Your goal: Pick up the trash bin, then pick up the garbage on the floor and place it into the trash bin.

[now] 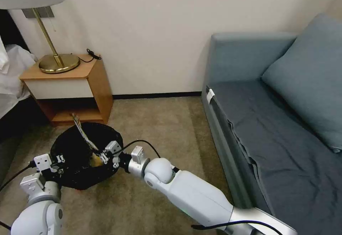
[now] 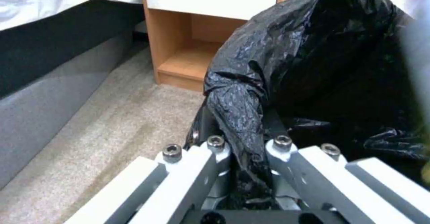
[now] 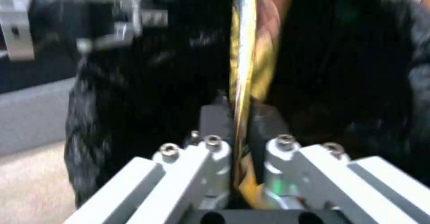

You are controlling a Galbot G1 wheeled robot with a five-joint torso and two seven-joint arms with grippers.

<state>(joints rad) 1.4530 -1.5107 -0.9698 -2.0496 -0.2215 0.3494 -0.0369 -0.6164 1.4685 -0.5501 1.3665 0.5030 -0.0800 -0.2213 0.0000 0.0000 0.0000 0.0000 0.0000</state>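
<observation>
Below, the trash bin (image 1: 83,156) stands on the floor (image 1: 156,135), in front of the wooden nightstand (image 1: 67,88) beside the sofa (image 1: 270,121). Our right arm stretches low and leftward across the carpet, its wrist reaching over the bin's near rim, while our left arm is bent close at the bin's left side. Our left gripper (image 2: 246,150) is clamped on a fold of the black liner (image 2: 313,66) at the rim. Our right gripper (image 3: 240,130) pinches a gold-brown snack wrapper (image 3: 248,49), which stands on edge between the jaws and above the bin's dark interior. We can read no writing on it.
</observation>
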